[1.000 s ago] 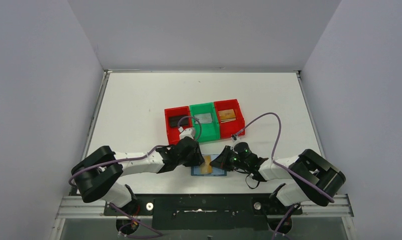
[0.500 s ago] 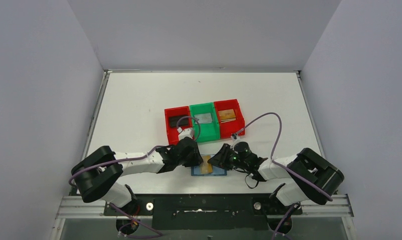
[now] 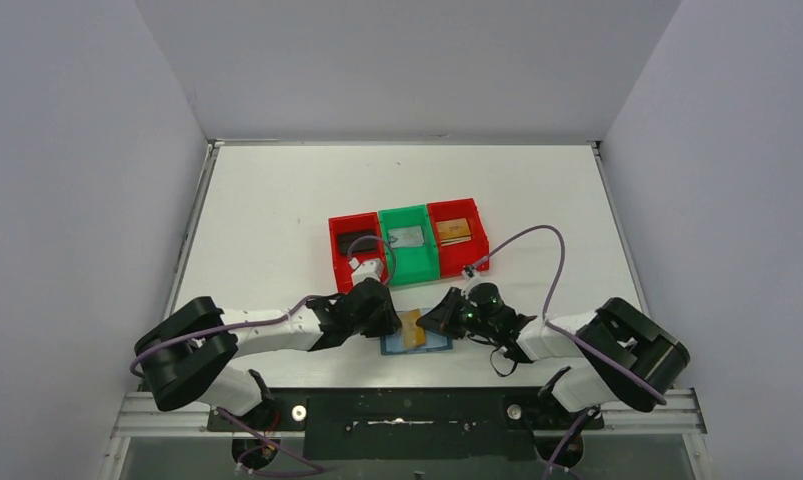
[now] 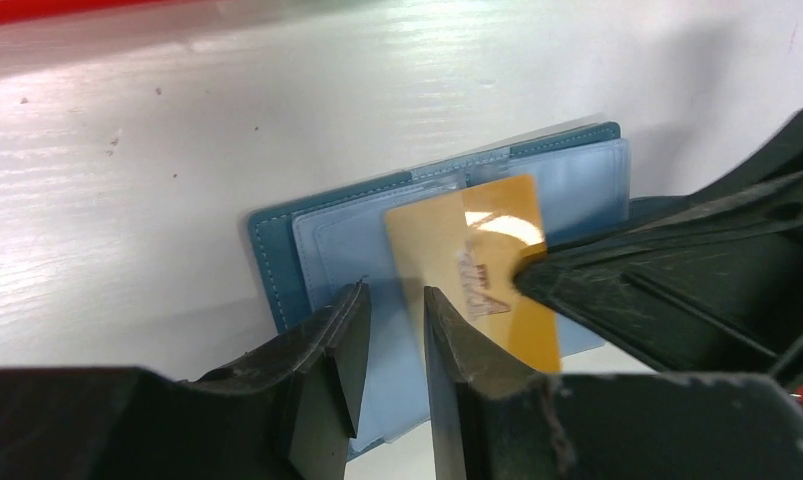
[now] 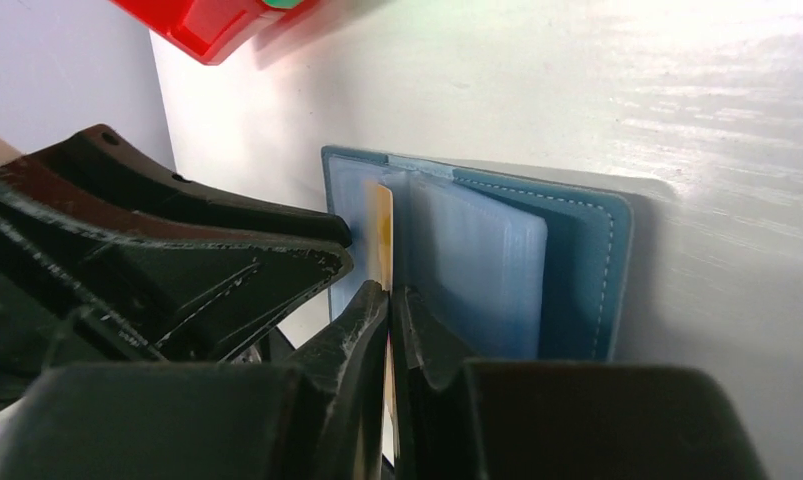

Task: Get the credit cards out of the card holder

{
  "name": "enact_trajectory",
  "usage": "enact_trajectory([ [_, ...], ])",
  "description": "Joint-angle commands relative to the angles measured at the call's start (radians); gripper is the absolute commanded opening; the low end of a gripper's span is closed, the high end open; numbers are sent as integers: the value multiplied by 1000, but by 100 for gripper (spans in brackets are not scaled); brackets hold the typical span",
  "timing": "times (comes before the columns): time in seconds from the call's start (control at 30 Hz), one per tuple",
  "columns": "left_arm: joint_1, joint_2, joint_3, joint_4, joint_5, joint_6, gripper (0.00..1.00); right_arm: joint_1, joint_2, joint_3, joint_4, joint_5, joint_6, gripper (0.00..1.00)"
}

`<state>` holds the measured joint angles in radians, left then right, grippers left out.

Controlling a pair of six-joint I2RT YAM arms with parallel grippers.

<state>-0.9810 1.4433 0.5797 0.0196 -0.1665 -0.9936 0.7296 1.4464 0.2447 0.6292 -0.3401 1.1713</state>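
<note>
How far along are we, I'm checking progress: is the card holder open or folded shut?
Open. The card holder lies spread on the table, its light-blue pockets facing up, with a gold card across them.

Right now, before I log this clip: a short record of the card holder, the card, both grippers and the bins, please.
card holder: lying open, light blue inside up
gold card: on the holder's inside, gripped at one edge
right gripper: shut on gold card
left gripper: jaws apart over the holder's light blue pocket, grip unclear
bins: left red bin, green bin, right red bin, side by side, a card in each
</note>
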Motion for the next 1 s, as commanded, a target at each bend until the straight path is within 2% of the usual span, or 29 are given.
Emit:
enact_trajectory([
  [0.0, -6, -30, -40, -109, -33, 8, 27, -18, -135, 17, -163, 58, -97, 3],
  [0.13, -5, -28, -49, -98, -30, 8, 27, -23, -207, 20, -252, 51, -142, 2],
  [0.23, -7, -29, -44, -79, -16, 11, 27, -23, -196, 12, -224, 26, -133, 7],
  [0.4, -7, -12, -27, -76, 1, 21, 27, -20, -113, -26, -25, -36, -46, 23],
  [0.47, -7, -5, -23, -81, 5, 20, 27, -18, -79, -49, 73, -48, -11, 25],
  [0.53, -8, -1, -21, -81, 11, 21, 27, -16, -56, -52, 110, -55, -4, 20],
  [0.67, -8, -5, -17, -93, 0, 19, 27, -18, -71, -49, 66, -33, -14, 3],
  [0.77, -8, -20, -17, -115, -17, 16, 27, -23, -145, -46, -46, 23, -39, 0],
  [0.97, -8, -88, -18, -182, -60, 12, 28, -41, -400, -32, -306, 154, -133, 0],
])
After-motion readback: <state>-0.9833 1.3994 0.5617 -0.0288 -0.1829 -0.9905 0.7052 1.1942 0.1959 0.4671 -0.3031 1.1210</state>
